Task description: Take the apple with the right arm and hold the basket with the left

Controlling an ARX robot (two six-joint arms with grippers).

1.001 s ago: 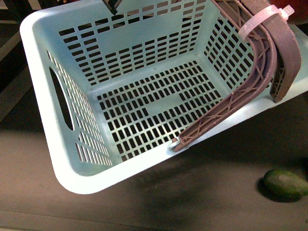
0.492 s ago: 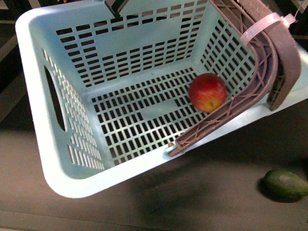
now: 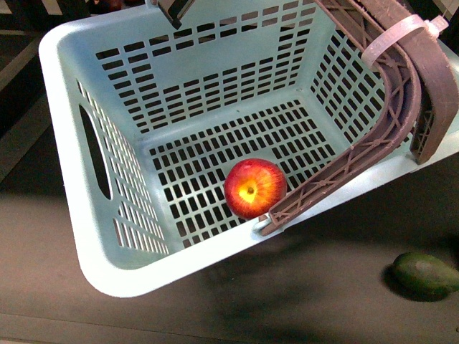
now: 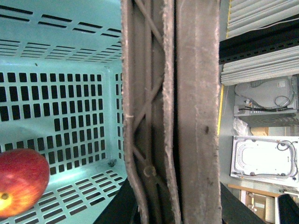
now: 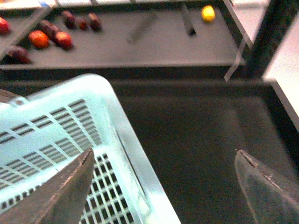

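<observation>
The light-teal basket (image 3: 61, 107) hangs tilted above the dark table. The red apple (image 3: 254, 188) with a yellow patch lies on its slotted floor, against the near wall by the foot of the brown handle (image 3: 401, 93), which bears a white zip tie (image 3: 398, 32). The apple also shows in the left wrist view (image 4: 21, 182). My left gripper (image 4: 175, 205) is shut on the handle (image 4: 187, 93). My right gripper (image 5: 163, 154) is open and empty, above the basket's rim (image 5: 93, 116) and the table beside it. A dark finger tip (image 3: 172, 8) shows over the far wall.
A dark green avocado (image 3: 424, 274) lies on the table at the front right, outside the basket. In the right wrist view a shelf behind holds several red fruits (image 5: 46, 38) and a yellow one (image 5: 208, 13). A dark post (image 5: 271, 32) stands at the right.
The basket was empty a second ago. The apple then appeared in its far right corner and has rolled to the near wall by the handle's foot. The basket shifted slightly.
</observation>
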